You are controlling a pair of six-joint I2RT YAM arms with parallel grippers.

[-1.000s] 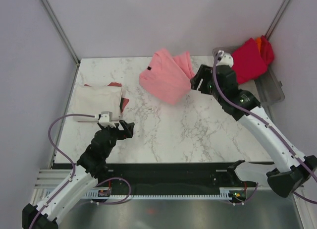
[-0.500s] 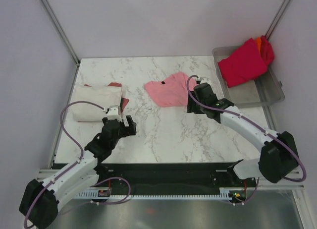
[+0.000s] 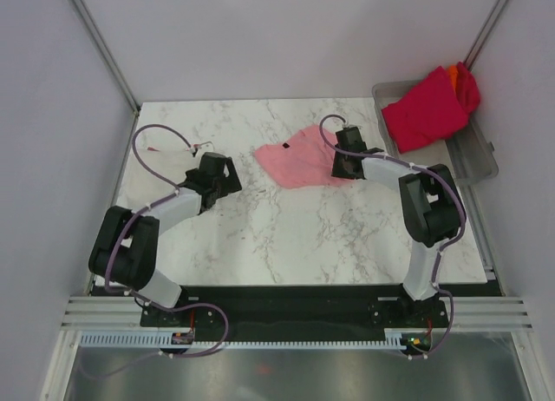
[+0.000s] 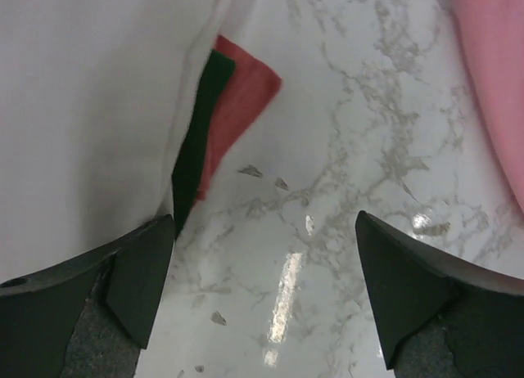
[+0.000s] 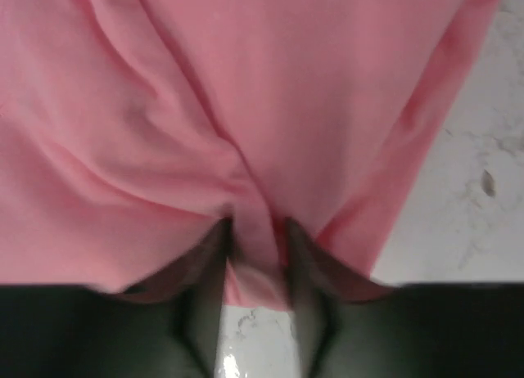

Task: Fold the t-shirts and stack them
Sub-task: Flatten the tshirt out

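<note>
A light pink t-shirt (image 3: 299,156) lies crumpled on the marble table, back of centre. My right gripper (image 3: 344,164) is at its right edge, closing on a fold of the pink cloth (image 5: 246,108), which is between the fingers (image 5: 255,247). A folded cream-white shirt (image 4: 90,108) lies on a dark red shirt (image 4: 241,100) at the left; the cream shirt also shows in the top view (image 3: 154,167). My left gripper (image 3: 221,177) is open and empty, low over bare marble (image 4: 270,288) just right of that stack. A crimson shirt (image 3: 425,110) and an orange one (image 3: 453,71) lie over the tray.
A grey translucent tray (image 3: 473,162) stands at the back right corner. Purple walls close the table at the back and both sides. Cables loop above both arms.
My right gripper has come down to the pink shirt on the table and is closing on it. My left arm has reached forward to the right edge of the cream stack.
</note>
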